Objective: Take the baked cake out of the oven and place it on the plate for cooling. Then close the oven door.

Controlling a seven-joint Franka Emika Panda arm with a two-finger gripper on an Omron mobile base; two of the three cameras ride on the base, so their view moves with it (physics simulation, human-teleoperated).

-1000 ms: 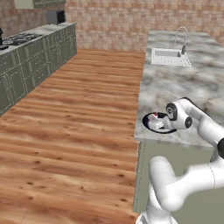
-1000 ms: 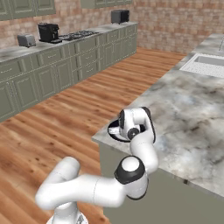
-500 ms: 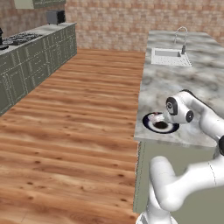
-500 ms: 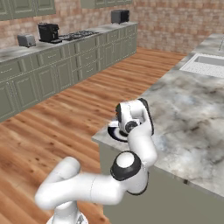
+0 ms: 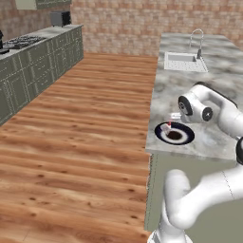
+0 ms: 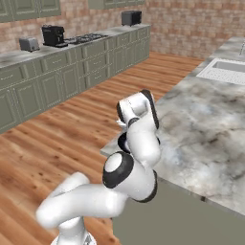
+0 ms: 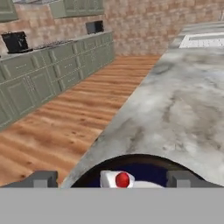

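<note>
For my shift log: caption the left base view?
Cake sits on the dark plate at the marble counter edge, open gripper beside it.

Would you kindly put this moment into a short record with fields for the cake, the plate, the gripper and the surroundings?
cake: small white piece with a red topping, on the plate
plate: dark blue round plate, near the edge of the marble counter
gripper: gripper open, fingertips raised clear of the cake, not gripping it
sink: sink with tap, at the counter's far end
left wall: grey-green cabinets with a cooktop
</note>
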